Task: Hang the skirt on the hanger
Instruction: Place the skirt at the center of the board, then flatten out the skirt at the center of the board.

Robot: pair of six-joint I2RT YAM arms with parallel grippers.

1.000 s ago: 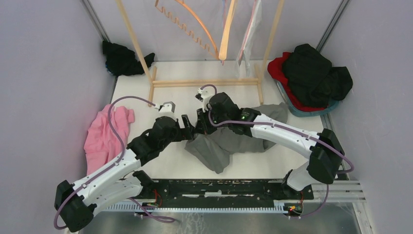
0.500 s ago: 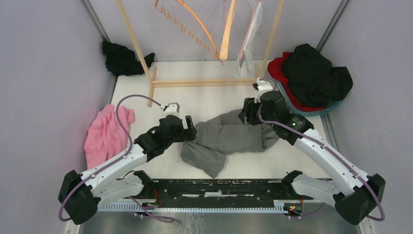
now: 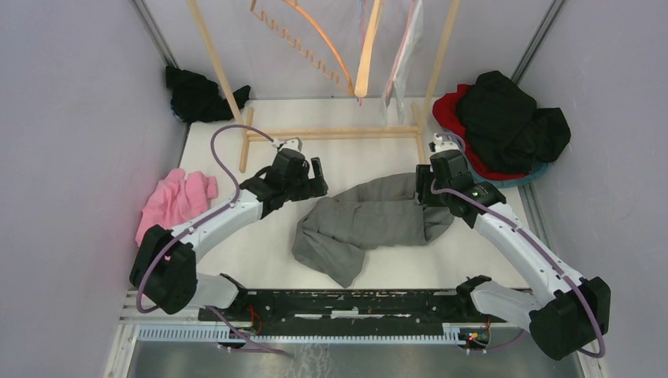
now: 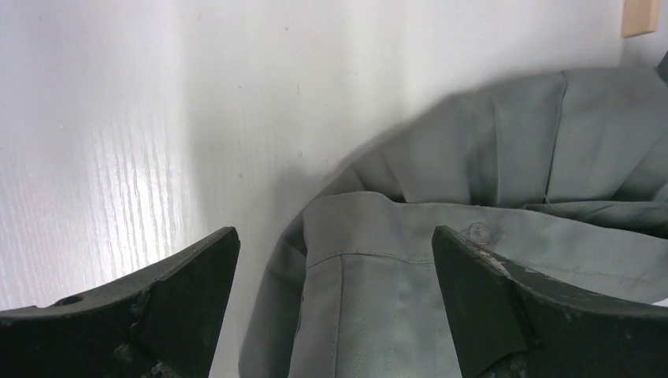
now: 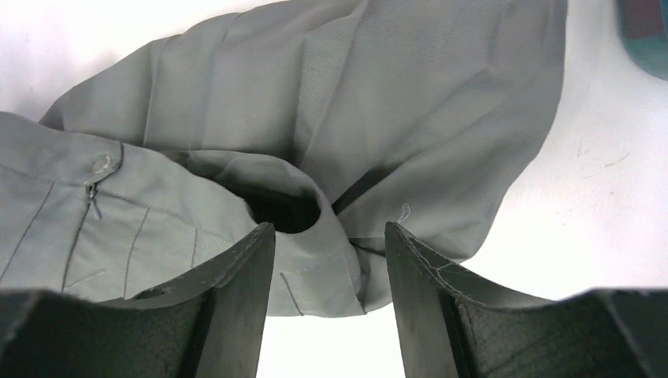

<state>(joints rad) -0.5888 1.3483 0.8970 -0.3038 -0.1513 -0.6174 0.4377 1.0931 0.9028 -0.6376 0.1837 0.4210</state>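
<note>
The grey skirt (image 3: 370, 220) lies crumpled on the white table between my two arms. My left gripper (image 3: 317, 178) is open and hovers just off the skirt's far-left end; in the left wrist view its fingers (image 4: 189, 287) frame the buttoned waistband (image 4: 394, 236) without touching it. My right gripper (image 3: 423, 194) is open over the skirt's right end; in the right wrist view (image 5: 329, 244) a fold of the skirt (image 5: 315, 236) shows between the jaws. A wooden hanger (image 3: 365, 55) and a clip hanger (image 3: 303, 39) hang from the rack at the back.
The rack's wooden base bar (image 3: 331, 134) crosses the table behind both grippers. A pink garment (image 3: 169, 209) lies at the left edge. A black garment (image 3: 201, 94) sits at the back left. A basket (image 3: 492, 179) of red and black clothes stands at the right.
Both grippers were together at the skirt's left end. My right gripper has swung right and spread the skirt out. My left gripper has moved farther back.
</note>
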